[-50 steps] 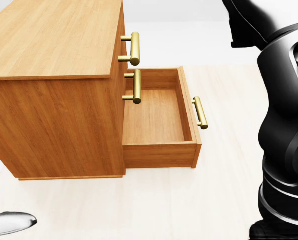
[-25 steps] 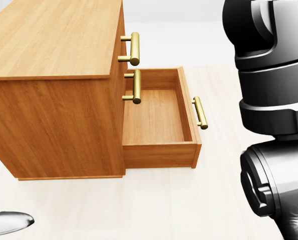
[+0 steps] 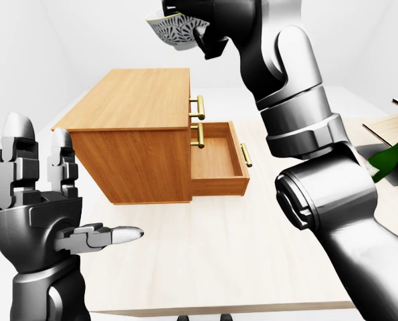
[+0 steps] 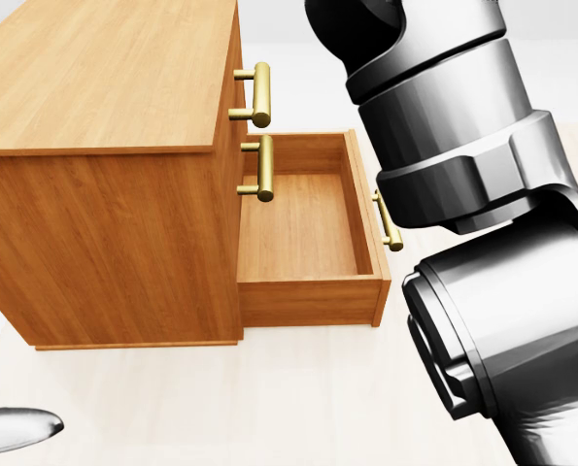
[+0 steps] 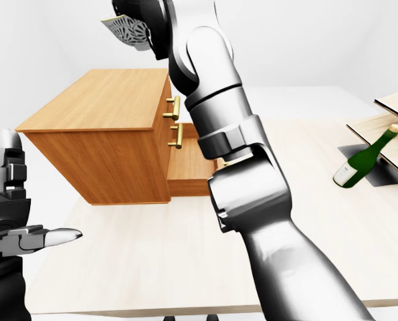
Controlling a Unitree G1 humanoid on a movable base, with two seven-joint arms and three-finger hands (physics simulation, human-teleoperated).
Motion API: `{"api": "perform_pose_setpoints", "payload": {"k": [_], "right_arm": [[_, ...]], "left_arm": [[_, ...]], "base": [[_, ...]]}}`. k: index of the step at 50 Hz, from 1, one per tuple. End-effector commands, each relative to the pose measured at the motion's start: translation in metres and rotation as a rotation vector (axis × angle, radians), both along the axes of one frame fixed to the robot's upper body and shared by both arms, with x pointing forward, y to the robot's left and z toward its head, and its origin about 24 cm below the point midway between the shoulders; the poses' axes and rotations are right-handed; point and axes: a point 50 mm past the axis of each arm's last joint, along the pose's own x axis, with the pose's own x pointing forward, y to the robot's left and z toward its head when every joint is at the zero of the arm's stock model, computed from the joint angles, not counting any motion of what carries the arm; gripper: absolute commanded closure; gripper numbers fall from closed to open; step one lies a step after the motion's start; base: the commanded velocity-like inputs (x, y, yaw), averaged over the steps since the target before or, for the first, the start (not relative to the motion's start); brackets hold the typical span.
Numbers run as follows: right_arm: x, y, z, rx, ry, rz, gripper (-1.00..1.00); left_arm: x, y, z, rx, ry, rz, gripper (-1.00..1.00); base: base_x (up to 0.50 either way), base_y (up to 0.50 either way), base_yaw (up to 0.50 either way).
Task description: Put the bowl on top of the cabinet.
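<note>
My right hand point(image 3: 202, 23) pinches bowl point(image 3: 174, 32), held high. Bring over middle of cabinet point(image 3: 135, 100) top, lower level, release. My left hand point(image 3: 41, 200) idle, fingers point(image 3: 17, 144) spread.

The bowl point(image 3: 176, 30) is cut off by the top edge of both eye views. The right hand point(image 3: 211, 25) gripping it is cropped there too, its fingers largely hidden behind the bowl. In the head view both lie beyond the top edge. There the right arm point(image 4: 463, 194) covers part of the drawer handle point(image 4: 393, 235), and the cabinet point(image 4: 104, 223) runs off the left and top edges. In the left-eye view the right edge cuts off the green bottle point(image 3: 391, 158). The left hand point(image 5: 8, 227) shows only a fingertip point(image 4: 17, 430) in the head view.
</note>
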Motion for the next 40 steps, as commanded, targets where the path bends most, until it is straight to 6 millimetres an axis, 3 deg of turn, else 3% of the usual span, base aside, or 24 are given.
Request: {"api": "perform_pose_setpoints", "payload": {"k": [1, 12, 26, 40], "right_arm": [[-0.008, 0.025, -0.005, -0.082, -0.026, 0.06, 1.0], [-0.02, 0.042, -0.009, -0.068, -0.048, 0.136, 1.0], [-0.02, 0.048, -0.02, -0.079, -0.035, 0.165, 1.0], [-0.013, 0.033, -0.037, -0.056, -0.015, 0.136, 1.0]], "left_arm": [[0.001, -0.001, -0.001, 0.0, 0.004, -0.002, -1.0], [-0.002, -0.001, 0.001, 0.003, -0.005, -0.003, -1.0], [-0.001, 0.001, 0.001, 0.0, -0.008, 0.001, -1.0], [-0.001, 0.001, 0.002, -0.001, -0.013, 0.001, -1.0]], "base": [[0.0, 0.0, 0.0], [0.0, 0.0, 0.0], [0.0, 0.0, 0.0], [0.0, 0.0, 0.0]]}}
